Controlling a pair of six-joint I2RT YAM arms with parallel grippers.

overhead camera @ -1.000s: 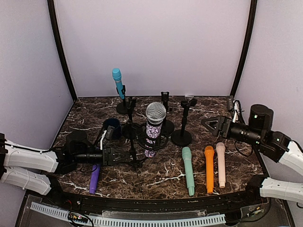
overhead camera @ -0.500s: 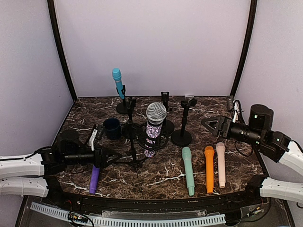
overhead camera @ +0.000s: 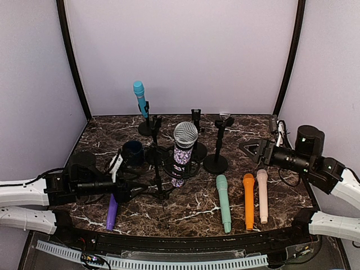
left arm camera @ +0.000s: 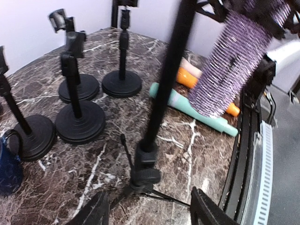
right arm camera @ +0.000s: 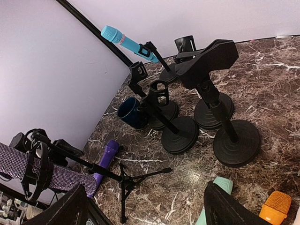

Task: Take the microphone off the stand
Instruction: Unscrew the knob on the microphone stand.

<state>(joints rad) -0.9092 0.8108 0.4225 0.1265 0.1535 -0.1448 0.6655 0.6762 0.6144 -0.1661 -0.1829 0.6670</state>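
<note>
The glitter mic (overhead camera: 184, 147) still sits in the cradle of the tripod stand (overhead camera: 158, 183) near the middle of the surface (overhead camera: 194, 209), head up and tilted, so for this one the removal is not yet done. A blue mic (overhead camera: 139, 93) is likewise clipped in a stand by the far edge, left of middle. Four mics already lie flat along the near edge: purple (overhead camera: 112, 212) on the left, green (overhead camera: 224, 202), orange (overhead camera: 248, 199) and pink (overhead camera: 262, 194) on the right. Four round-based stands (overhead camera: 216, 162) stand bare, which suggests most of the job is behind. The left claw (left arm camera: 150, 213) hangs low just before the tripod's foot, fingers parted partway, holding nothing. The right claw (right arm camera: 150, 206) hovers over the right edge, wide and empty.
</note>
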